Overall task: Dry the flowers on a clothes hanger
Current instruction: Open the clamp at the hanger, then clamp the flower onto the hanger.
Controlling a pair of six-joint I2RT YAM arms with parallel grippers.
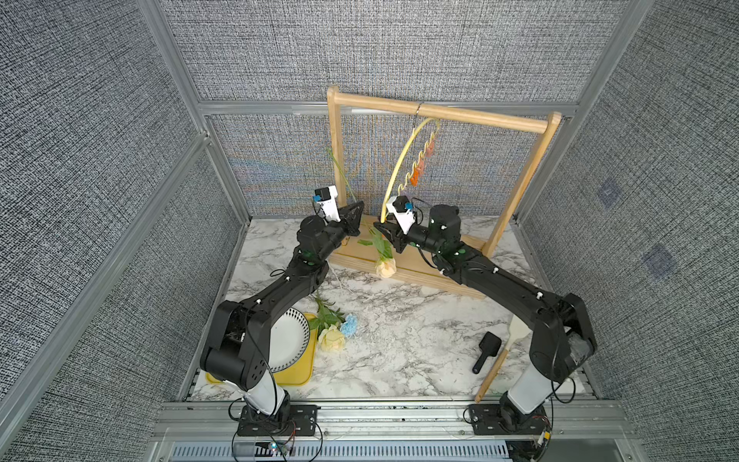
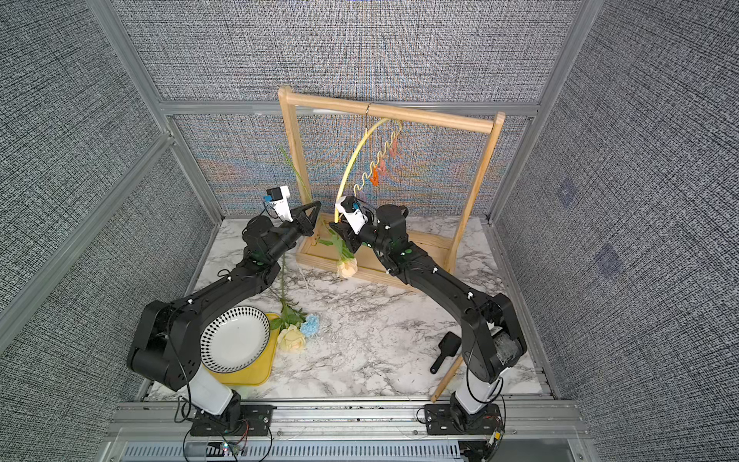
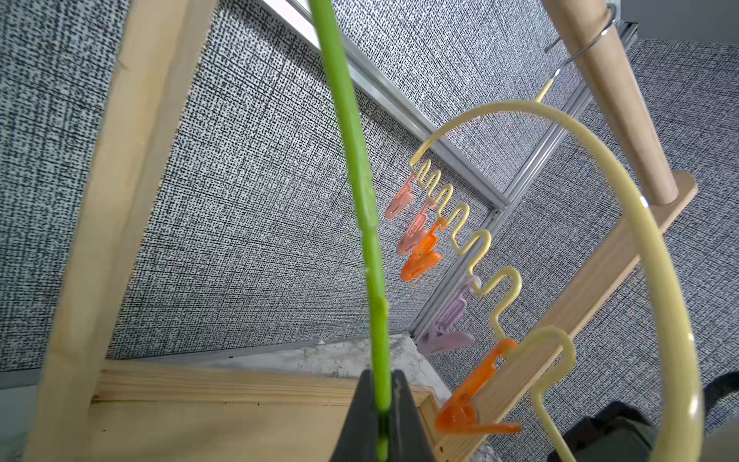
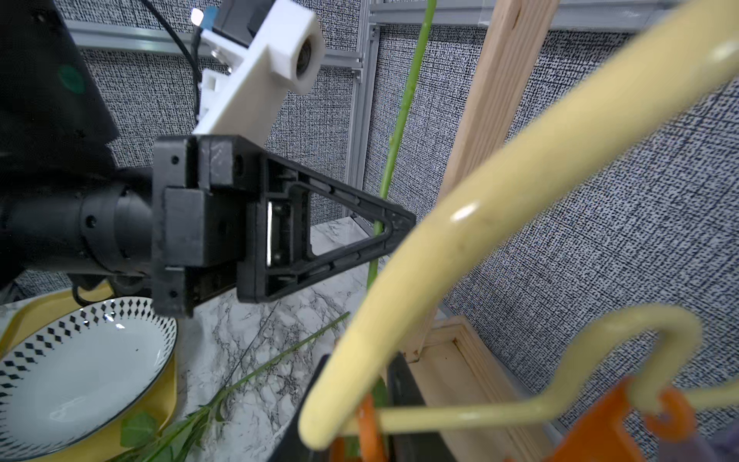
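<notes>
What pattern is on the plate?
Black diamonds round the plate rim; best in right wrist view.

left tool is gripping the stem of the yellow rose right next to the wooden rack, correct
Not quite. The stem in the left tool belongs to the peach rose, which hangs head down next to the wooden rack. Both top views show this: the yellow rose lies on the table beside the plate.

The clothes hanger [image 4: 464, 224] looks like smooth, glossy plastic, and its clips [image 3: 420, 260] are plastic too. The rack [image 1: 440, 111] is bare matt wood. The table [image 1: 400, 340] has a polished marble look, the plate [image 2: 236, 340] is glazed, and the walls [image 1: 360, 48] are coarse woven cloth.
</notes>
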